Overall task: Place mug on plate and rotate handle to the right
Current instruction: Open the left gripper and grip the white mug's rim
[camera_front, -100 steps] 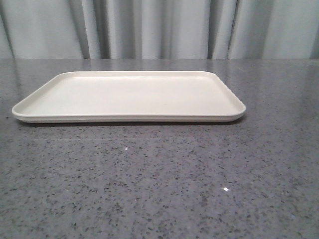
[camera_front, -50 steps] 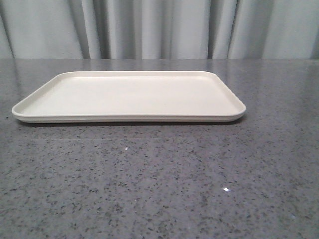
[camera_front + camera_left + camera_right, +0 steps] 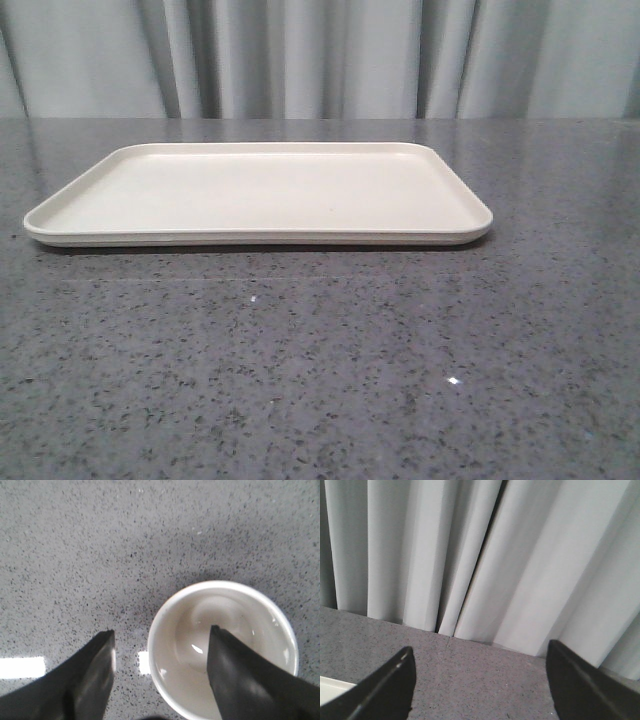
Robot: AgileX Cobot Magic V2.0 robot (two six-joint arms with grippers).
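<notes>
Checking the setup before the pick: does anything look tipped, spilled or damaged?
Nothing stands out. The plate lies flat on the table. The mug stands upright and dry, the open left gripper straddling its rim.

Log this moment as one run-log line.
left gripper: open, straddling mug rim, one finger inside | right gripper: open, idle | plate: bare | handle: not visible

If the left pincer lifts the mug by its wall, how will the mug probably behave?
The mug looks rigid, so it should not flex. Its glossy wall may slip between the fingers. It looks empty, so probably light. One finger inside, one outside grips off-centre, so it might tilt.
</notes>
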